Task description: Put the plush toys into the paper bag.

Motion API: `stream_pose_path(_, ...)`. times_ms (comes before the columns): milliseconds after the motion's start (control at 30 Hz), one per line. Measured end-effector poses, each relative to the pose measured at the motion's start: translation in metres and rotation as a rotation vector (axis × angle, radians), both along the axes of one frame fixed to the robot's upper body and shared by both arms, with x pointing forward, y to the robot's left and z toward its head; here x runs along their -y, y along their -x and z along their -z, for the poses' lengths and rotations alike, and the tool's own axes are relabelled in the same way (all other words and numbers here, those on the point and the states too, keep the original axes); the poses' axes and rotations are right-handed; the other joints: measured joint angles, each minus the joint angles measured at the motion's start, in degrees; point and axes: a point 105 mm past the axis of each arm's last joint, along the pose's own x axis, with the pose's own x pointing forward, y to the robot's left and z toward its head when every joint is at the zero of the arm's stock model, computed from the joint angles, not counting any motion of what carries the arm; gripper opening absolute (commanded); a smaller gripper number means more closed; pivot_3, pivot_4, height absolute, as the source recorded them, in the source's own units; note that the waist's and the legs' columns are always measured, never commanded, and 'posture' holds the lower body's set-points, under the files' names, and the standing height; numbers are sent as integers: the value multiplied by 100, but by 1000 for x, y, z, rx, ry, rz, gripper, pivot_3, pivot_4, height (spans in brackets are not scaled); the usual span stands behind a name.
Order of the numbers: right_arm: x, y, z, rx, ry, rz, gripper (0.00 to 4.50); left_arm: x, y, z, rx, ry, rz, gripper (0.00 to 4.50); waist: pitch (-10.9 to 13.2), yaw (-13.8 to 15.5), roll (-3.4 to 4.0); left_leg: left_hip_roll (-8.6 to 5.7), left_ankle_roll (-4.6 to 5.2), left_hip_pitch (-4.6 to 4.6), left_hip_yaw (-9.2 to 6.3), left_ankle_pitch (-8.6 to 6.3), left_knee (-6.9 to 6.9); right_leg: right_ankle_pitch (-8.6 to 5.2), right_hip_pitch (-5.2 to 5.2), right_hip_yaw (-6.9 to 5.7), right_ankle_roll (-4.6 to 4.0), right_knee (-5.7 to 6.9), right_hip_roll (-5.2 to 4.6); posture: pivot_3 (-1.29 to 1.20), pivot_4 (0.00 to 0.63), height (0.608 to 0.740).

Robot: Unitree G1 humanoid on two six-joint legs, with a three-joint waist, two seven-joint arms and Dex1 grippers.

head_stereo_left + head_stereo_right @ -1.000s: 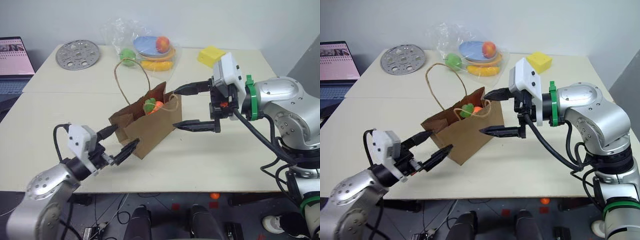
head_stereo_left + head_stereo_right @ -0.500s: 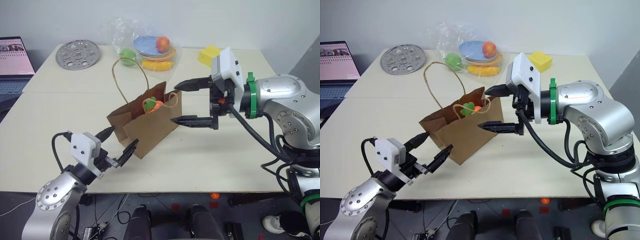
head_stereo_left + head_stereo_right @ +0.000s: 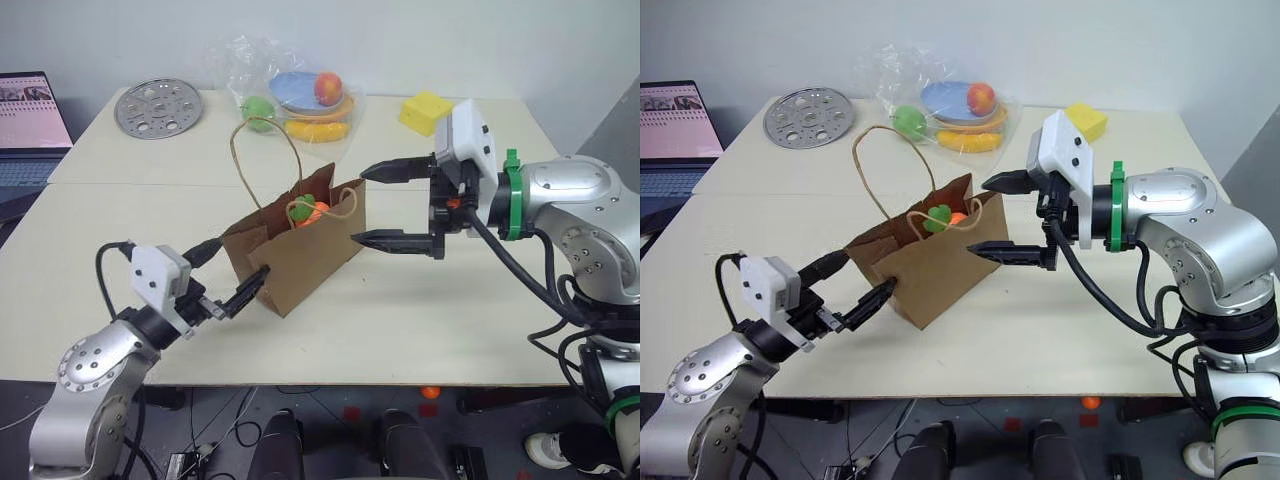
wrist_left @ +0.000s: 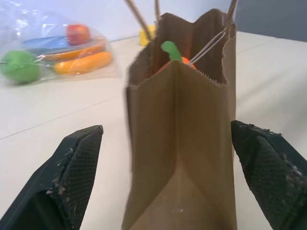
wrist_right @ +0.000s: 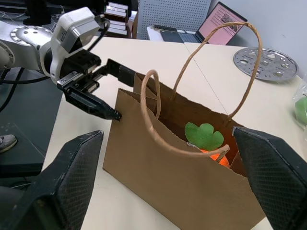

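Observation:
The brown paper bag (image 3: 295, 255) stands upright mid-table with its cord handles up. Inside it sits an orange plush toy (image 3: 317, 211) with a green tuft (image 5: 204, 135), poking out just below the rim. My left gripper (image 3: 242, 257) is open at the bag's near left end, one finger on each side of that narrow end with gaps to the paper. My right gripper (image 3: 359, 205) is open at the bag's right end, one fingertip by the rim and the other lower down beside the wall. Neither gripper holds anything.
At the back of the table lie a clear plastic bag of glossy fruit and plates (image 3: 300, 95), a yellow block (image 3: 425, 110) and a round perforated metal disc (image 3: 155, 108). A laptop (image 3: 30, 115) stands off the far left edge.
My left hand dipped and then came back up against the bag's near end. The right gripper has hardly moved. The bag and toy stay put.

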Motion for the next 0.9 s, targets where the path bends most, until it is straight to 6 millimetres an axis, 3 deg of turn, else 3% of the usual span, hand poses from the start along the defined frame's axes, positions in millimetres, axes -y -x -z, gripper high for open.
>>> stream_pose_path(100,0,1,0,4,2,-1,4500,0,-2,2,-8,4,16,4478,0,-9,0,0,0,0,0,0,0,0,0,0,0,0,0,0,150,740)
stream_pose_path(200,1,0,-1,7,3,8,4500,3,-1,5,-19,0,46,3939,0,-5,0,0,0,0,0,0,-1,0,0,0,0,0,0,0,150,740)
stream_pose_path(600,-2,1,-5,7,-6,30,4500,-2,-7,7,-17,26,56,168,0,6,0,0,0,0,0,0,-1,0,0,0,-1,-1,0,0,150,740)
stream_pose_path(800,4,-2,-9,17,-14,64,4500,-10,-26,4,35,22,5,23,0,38,0,0,0,-1,0,0,1,0,1,-1,0,-2,0,0,150,740)
stream_pose_path(900,22,-5,-24,13,-39,107,4500,-6,-36,-5,-28,66,103,23,4,63,0,-3,0,-11,-6,0,4,1,-1,-6,2,-5,0,0,150,740)
